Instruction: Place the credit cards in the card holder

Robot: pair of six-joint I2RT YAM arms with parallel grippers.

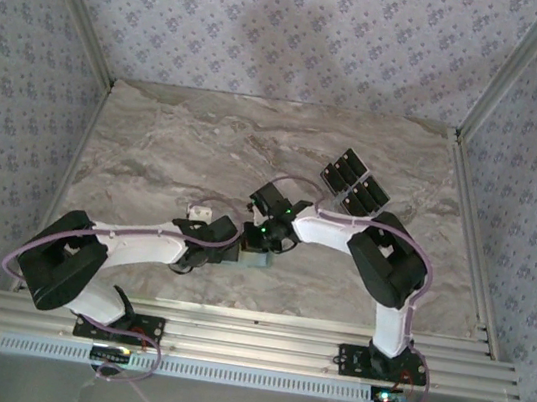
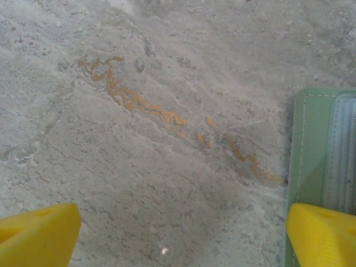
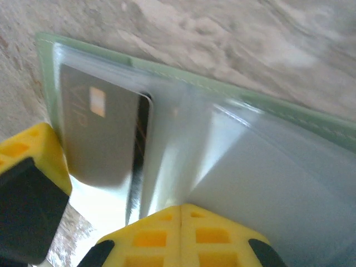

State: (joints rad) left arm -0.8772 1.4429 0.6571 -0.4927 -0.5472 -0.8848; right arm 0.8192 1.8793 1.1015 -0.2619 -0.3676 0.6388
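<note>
On the marbled bench [image 1: 156,144], near its middle and just in front of both my arms, the card holder [image 1: 254,257] is lying open, its long axis running roughly left to right across me. My left end effector [image 2: 181,236] is standing wide apart and empty, with the holder's edge under its right fingertip [image 2: 322,233]. My right end effector [image 3: 181,233] is pressed together just over the clear sleeves [image 3: 250,161]; I cannot tell if it is pinching anything. One card [image 3: 100,133] is sitting in a sleeve. The other credit cards [image 1: 355,184] are lying further back and to the right, well apart from the holder, and I am judging them nearer to my right arm.
</note>
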